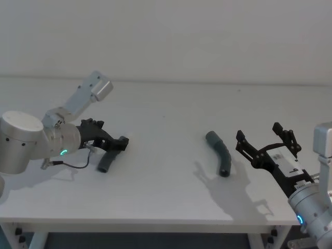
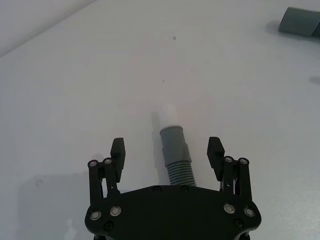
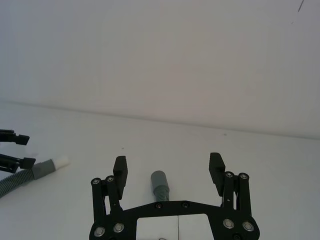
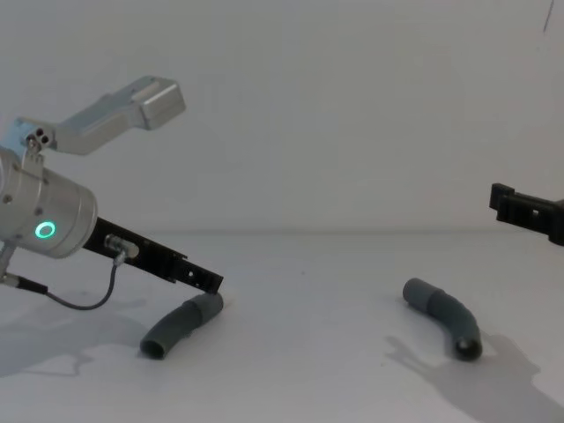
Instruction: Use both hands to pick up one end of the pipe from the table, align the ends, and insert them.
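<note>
In the head view, the black plastic left gripper (image 1: 120, 143) hangs low over the dark grey, ribbed left hose piece (image 1: 106, 162) on the matte white table (image 1: 166, 202). The black right gripper (image 1: 258, 133), fingers spread, sits just right of the curved grey right hose piece (image 1: 220, 153).

In the left wrist view, the fingers (image 2: 118, 147) stand apart on either side of the left hose piece (image 2: 175, 155), seemingly without touching it. Its whitish tip (image 2: 169, 114) points away.

In the right wrist view, the right gripper (image 3: 168, 163) gapes around the smooth grey cuff (image 3: 159, 179).

In the chest view, both pieces lie well apart on the table.

Looking like a robot lab bench: silver left arm (image 4: 44, 225) reaching over a bare white table (image 4: 308, 379) sitting against a plain wall (image 4: 308, 106).
</note>
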